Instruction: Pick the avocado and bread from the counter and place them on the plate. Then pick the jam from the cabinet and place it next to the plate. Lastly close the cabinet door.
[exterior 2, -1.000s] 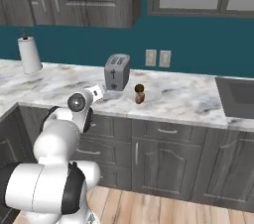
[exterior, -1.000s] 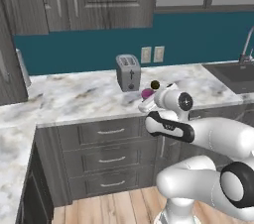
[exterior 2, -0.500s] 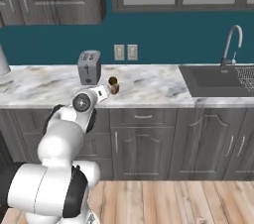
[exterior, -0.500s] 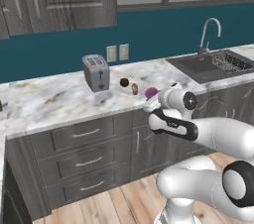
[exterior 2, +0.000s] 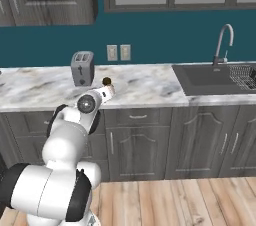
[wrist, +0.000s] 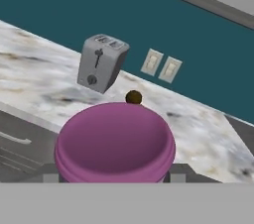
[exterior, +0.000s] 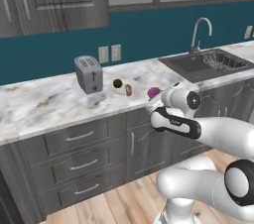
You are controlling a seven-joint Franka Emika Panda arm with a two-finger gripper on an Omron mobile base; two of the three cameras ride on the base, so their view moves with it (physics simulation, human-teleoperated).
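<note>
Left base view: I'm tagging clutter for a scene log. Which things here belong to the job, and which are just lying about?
Job in hand:
counter
purple object in the gripper
dark round avocado
small brown piece beside it, probably the bread

Lying about:
toaster
sink
tap
wall sockets

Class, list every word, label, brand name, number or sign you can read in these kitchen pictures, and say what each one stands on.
None can be read.
A pale mark on the dark band of the robot arm: too small and blurred to read.
The toaster, its lever and knob: no lettering visible.
</note>
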